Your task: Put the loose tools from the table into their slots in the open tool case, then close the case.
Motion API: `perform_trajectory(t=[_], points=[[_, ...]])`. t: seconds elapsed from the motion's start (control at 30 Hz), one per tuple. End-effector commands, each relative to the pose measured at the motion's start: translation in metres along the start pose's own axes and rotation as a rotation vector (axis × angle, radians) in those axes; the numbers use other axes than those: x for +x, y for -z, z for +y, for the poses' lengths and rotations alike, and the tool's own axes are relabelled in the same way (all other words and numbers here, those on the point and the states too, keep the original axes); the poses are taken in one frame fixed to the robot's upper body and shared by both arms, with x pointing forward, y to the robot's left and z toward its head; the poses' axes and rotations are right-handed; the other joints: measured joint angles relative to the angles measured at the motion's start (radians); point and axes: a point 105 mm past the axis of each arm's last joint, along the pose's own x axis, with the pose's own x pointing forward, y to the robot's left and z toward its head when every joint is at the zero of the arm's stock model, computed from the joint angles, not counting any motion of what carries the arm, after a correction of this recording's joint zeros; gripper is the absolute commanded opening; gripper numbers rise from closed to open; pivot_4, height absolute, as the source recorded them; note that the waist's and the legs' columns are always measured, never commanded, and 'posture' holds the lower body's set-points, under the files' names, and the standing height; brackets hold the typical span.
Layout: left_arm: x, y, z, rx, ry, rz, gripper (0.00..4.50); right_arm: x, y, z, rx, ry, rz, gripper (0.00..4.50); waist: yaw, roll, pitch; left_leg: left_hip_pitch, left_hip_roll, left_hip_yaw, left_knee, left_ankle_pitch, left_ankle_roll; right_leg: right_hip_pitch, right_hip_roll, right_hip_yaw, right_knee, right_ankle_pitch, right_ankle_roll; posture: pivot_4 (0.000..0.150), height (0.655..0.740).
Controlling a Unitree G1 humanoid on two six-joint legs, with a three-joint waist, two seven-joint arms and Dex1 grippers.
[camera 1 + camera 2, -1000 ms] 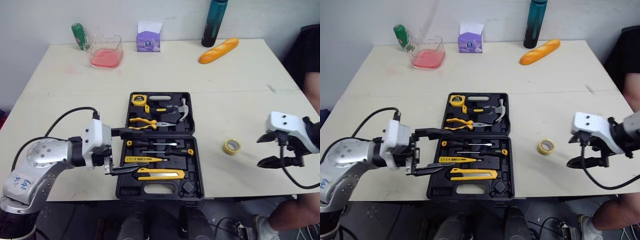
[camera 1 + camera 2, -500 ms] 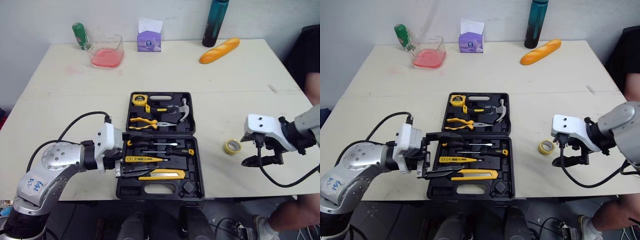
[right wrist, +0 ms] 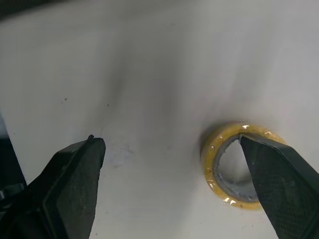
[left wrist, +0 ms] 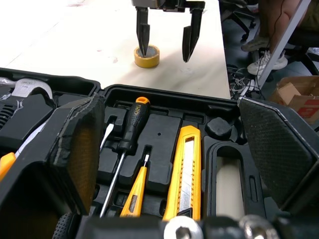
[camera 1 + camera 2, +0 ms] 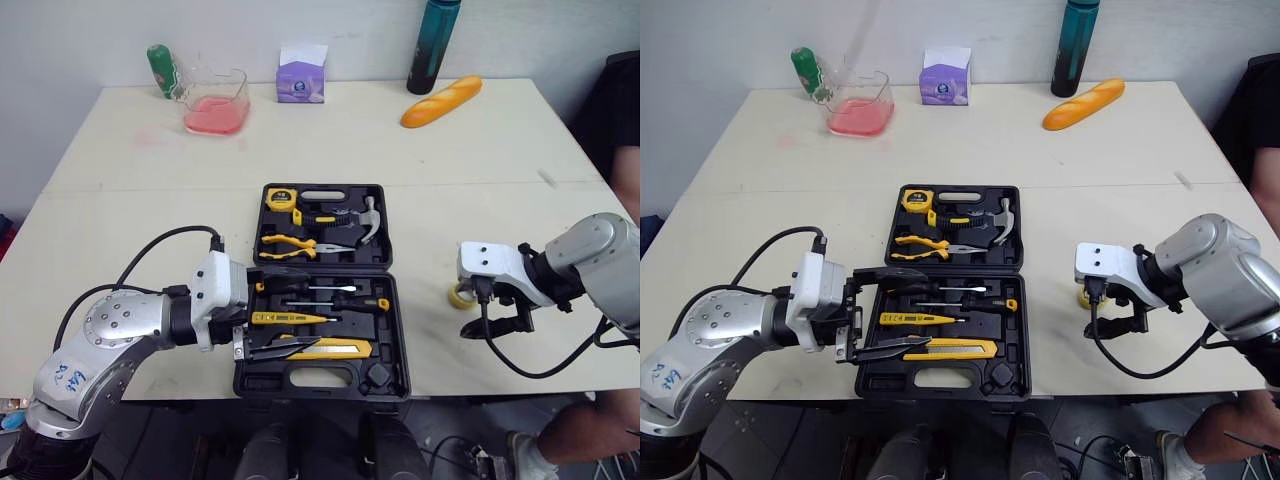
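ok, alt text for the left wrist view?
The open left gripper frames the open tool case, with a screwdriver and a yellow utility knife in slots. Beyond it, the open right gripper hangs over the table, one finger at a yellow tape roll.

Along the far side, left to right: green bottle (image 5: 158, 70), tilted, just beside a clear tub (image 5: 214, 102) holding pink liquid; purple tissue box (image 5: 301, 78) with a white tissue sticking up; tall dark teal bottle (image 5: 425, 46), upright; bread loaf (image 5: 439, 101) lying slantwise near it. At the right edge: a person's dark sleeve (image 5: 620, 105), lower down a white shoe (image 5: 525, 457). On the floor, a cardboard box (image 4: 295, 94).
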Motion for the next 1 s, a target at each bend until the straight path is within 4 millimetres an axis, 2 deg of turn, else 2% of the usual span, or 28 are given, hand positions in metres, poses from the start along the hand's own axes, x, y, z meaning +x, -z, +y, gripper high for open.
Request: perform_trajectory(t=[0.03,0.27,0.6,0.73,0.8,0.97,1.0], points=[[-0.003,-0.009,-0.004,0.043,-0.002,-0.009,4.48,0.000,0.001,-0.006,-0.011,0.028,0.023,4.50,0.000,0.000,0.000,0.000,0.000,0.000,0.000,0.000,0.000,0.000,0.000,0.000,0.000,0.000,0.000,0.150,0.7400],[-0.002,-0.009,-0.003,0.050,-0.011,-0.009,4.48,0.001,0.010,-0.008,-0.010,0.032,0.066,4.50,0.000,0.000,0.000,0.000,0.000,0.000,0.000,0.000,0.000,0.000,0.000,0.000,0.000,0.000,0.000,0.150,0.7400],[-0.002,-0.010,-0.004,0.038,-0.003,-0.024,4.48,0.004,0.009,-0.011,-0.019,0.045,0.067,4.50,0.000,0.000,0.000,0.000,0.000,0.000,0.000,0.000,0.000,0.000,0.000,0.000,0.000,0.000,0.000,0.150,0.7400],[-0.002,-0.011,-0.004,0.038,-0.001,-0.039,4.50,0.007,0.007,-0.013,-0.036,0.059,0.063,3.39,0.000,0.000,0.000,0.000,0.000,0.000,0.000,0.000,0.000,0.000,0.000,0.000,0.001,0.000,0.000,0.150,0.7400],[-0.002,-0.011,-0.006,0.025,0.011,-0.046,4.50,0.008,0.008,-0.014,-0.048,0.071,0.068,2.27,0.000,0.000,0.000,0.000,0.000,0.000,0.000,0.000,0.000,0.000,0.000,0.000,0.001,0.000,0.000,0.150,0.7400],[-0.004,-0.011,-0.008,0.003,0.038,-0.045,4.50,0.009,0.010,-0.020,-0.092,0.111,0.076,0.05,-0.001,0.000,0.000,0.000,0.000,0.000,0.000,0.000,0.000,0.000,0.000,0.000,0.001,0.000,0.000,0.150,0.7400],[-0.004,-0.012,-0.007,0.007,0.033,-0.061,4.50,0.009,0.011,-0.020,-0.082,0.111,0.064,0.05,-0.001,-0.001,0.000,0.000,0.000,0.000,0.000,0.000,0.000,0.000,0.000,0.000,0.001,0.000,0.000,0.150,0.7400]])
